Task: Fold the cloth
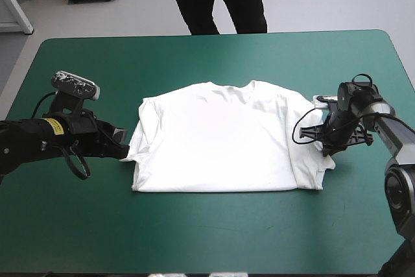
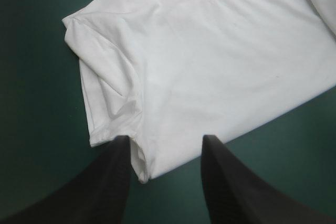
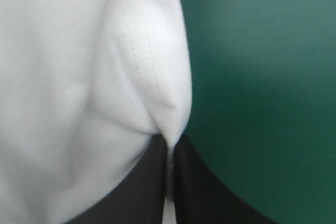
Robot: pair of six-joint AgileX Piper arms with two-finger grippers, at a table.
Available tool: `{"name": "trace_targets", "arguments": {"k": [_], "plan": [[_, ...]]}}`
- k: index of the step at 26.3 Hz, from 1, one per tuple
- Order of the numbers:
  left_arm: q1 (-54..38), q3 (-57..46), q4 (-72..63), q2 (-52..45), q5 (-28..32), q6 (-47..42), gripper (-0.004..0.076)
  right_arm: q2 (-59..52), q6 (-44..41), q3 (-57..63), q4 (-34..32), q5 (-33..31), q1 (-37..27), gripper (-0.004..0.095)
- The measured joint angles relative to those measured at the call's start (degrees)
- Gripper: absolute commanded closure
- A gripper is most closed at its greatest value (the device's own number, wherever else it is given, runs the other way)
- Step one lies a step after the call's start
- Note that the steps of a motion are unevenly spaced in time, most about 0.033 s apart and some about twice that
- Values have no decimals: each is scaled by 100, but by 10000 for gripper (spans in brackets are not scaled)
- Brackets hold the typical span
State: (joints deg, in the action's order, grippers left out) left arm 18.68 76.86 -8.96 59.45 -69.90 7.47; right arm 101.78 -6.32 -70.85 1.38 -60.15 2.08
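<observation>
Right wrist view: my right gripper (image 3: 169, 148) pinches the T-shirt (image 3: 79, 77) by one sleeve; my left gripper (image 2: 164, 145) stands spread at the opposite sleeve, toward the table's (image 1: 194, 238) left edge. Next, likely: fold the right gripper's sleeve inward, then let go.

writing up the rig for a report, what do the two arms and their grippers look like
The left arm is black and tubular with a yellow label. The right arm is pale grey with a round dark joint. The left gripper and right gripper each carry two broad black fingers, curved like fins and tapering to a tip.
</observation>
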Motion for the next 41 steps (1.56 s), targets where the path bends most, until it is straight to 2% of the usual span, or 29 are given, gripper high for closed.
{"name": "trace_targets", "arguments": {"k": [7, 13, 21, 23, 28, 32, 36, 41], "plan": [[0, 0, 70, 0, -34, -6, 405, -432, 99, 16, -191, -8, -37, 925], [0, 4, 89, 0, -34, -6, 405, -846, 525, -149, 534, -48, -28, 925], [0, 4, 108, 0, -40, -6, 406, -682, 753, -168, 697, 177, 812, 924], [0, 4, 125, 0, -40, -6, 406, -452, 753, -168, 679, 230, 931, 891], [0, 6, 146, 0, -45, -1, 406, -51, 908, -168, 806, 276, 987, 567], [0, 10, 153, 0, -71, -1, 406, -21, 1015, -227, 975, 219, 987, 396], [0, 10, 265, 0, -128, -1, 406, -24, 1037, -527, 941, -153, 987, 385], [0, 10, 809, 0, -187, -263, 406, -405, 852, -979, 469, -785, 990, 385]]}}
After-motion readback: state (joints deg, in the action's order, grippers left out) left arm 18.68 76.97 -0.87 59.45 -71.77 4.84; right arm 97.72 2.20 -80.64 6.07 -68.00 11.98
